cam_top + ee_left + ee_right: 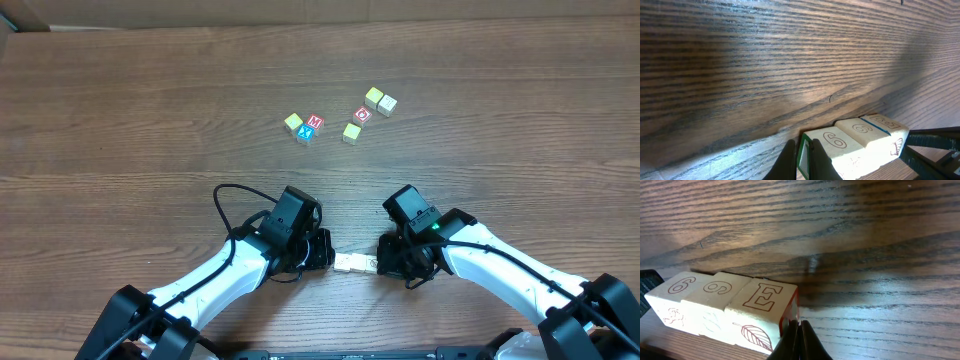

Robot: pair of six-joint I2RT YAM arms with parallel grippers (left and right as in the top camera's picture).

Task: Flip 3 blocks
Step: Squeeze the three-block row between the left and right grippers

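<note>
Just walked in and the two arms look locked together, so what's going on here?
With jaws shut, the left gripper and right gripper sit at opposite ends of a row of three blocks, tops reading 6, 9, E, as if squeezing it between them. Other blocks lie scattered farther back, untouched.
</note>
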